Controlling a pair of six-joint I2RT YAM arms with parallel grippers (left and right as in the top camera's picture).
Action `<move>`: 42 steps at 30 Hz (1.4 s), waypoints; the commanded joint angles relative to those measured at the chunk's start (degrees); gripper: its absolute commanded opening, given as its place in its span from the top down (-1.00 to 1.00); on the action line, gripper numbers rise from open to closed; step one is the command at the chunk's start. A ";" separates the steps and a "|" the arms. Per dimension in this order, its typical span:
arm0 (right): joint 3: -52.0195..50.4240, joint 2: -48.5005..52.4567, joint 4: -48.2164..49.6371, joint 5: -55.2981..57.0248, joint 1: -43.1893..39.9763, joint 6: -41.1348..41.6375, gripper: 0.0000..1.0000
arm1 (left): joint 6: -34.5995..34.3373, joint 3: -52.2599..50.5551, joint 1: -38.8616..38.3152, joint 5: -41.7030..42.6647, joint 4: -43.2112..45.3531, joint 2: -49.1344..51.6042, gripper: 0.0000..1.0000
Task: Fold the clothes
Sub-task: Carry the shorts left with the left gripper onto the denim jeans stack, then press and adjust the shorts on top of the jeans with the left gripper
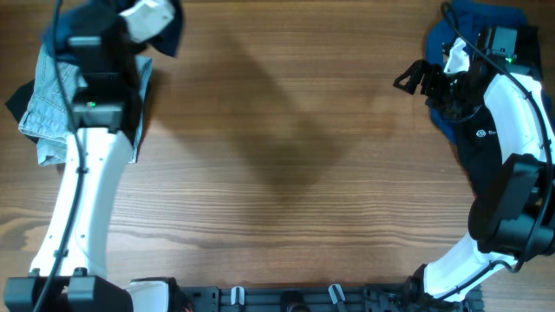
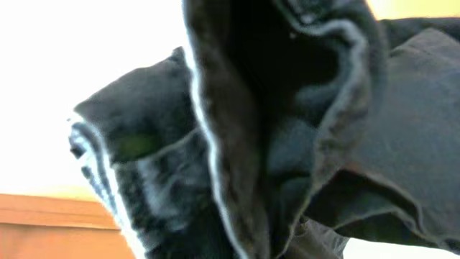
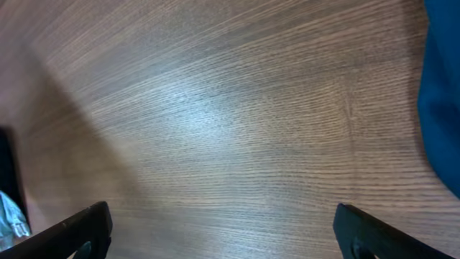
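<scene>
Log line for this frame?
left claw: against dark garment, grip hidden | right claw: open over table, beside blue cloth

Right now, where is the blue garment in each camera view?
Overhead: blue garment in the top right corner.
Left wrist: not in it; dark cloth fills the picture.
Right wrist: blue garment along the right edge.
Shared landmark: the wooden table, seen overhead and from the right wrist.
</scene>
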 commanded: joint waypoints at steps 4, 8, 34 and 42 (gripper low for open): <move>-0.07 0.22 -0.22 -1.11 0.15 2.32 -1.00 | 12.61 1.46 16.13 23.04 5.38 6.84 0.92; -0.07 0.22 -0.39 -1.09 0.15 3.74 -0.99 | 12.59 1.46 18.71 27.67 14.43 17.31 0.92; -0.07 0.22 2.89 -0.90 0.13 4.57 -1.00 | 8.87 1.46 26.38 12.20 -18.05 21.27 -1.00; -0.07 0.22 2.97 -0.92 0.13 5.29 -0.99 | 1.33 1.46 23.74 18.69 -23.85 11.89 -0.99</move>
